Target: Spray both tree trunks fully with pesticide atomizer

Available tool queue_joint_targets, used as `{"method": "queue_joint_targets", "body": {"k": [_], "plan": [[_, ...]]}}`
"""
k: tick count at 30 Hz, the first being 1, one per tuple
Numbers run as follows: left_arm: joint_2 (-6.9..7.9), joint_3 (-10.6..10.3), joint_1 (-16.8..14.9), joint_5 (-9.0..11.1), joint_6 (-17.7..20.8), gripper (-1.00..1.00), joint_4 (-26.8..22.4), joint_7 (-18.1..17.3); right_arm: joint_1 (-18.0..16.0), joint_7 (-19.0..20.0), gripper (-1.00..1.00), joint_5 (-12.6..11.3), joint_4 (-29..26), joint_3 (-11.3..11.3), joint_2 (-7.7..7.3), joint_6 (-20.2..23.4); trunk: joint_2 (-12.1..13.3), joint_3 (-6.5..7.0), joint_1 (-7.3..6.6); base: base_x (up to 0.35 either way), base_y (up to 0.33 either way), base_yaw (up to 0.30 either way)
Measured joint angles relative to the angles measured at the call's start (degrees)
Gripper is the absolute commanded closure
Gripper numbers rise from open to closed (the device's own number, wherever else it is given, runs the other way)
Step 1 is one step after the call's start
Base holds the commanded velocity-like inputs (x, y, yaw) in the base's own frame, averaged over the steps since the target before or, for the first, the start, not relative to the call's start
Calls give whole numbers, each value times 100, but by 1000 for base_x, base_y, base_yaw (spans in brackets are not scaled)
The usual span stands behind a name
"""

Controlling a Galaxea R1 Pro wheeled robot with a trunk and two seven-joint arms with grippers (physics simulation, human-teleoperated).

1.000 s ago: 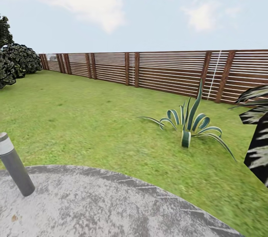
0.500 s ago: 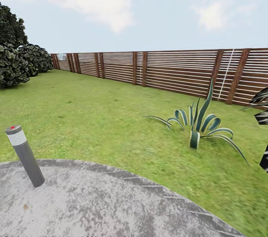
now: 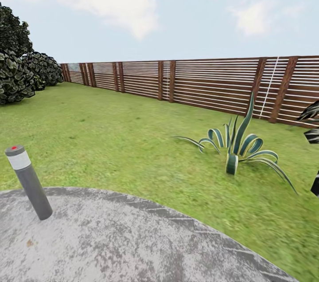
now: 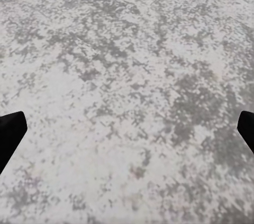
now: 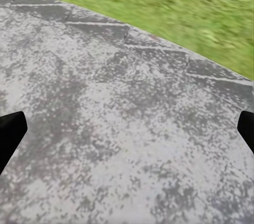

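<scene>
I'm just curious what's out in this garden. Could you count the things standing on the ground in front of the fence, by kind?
Short grey post with a red dot on top: 1
Spiky striped plant: 1
Dark leafy bushes, one clump, hard to separate: 1
Dark striped plant, cut off by the picture's edge: 1
Total: 4

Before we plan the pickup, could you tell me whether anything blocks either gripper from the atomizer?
That cannot be judged: both grippers, left and right, hang open over grey paving, with lawn and fence ahead.
</scene>
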Motion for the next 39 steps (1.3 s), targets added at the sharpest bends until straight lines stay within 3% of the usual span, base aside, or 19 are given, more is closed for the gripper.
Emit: {"method": "queue_joint_targets", "body": {"k": [5,11,18,39], "plan": [[0,6,0,5,0,-100,-6,5,0,-12,-100,-6,-5,-25,-22,-1,-201,-90,110,0,0,0],[0,5,0,8,0,-100,-5,24,0,-21,-100,-24,-40,-45,-195,-4,-441,-197,242,0,0,0],[-3,4,-1,8,0,-100,-3,39,0,-22,-100,-31,-56,-49,-292,-10,-722,-323,395,0,0,0],[-3,4,0,1,0,-100,0,48,0,39,-100,-2,-18,5,-315,-1,-1564,-700,857,0,0,0]]}}
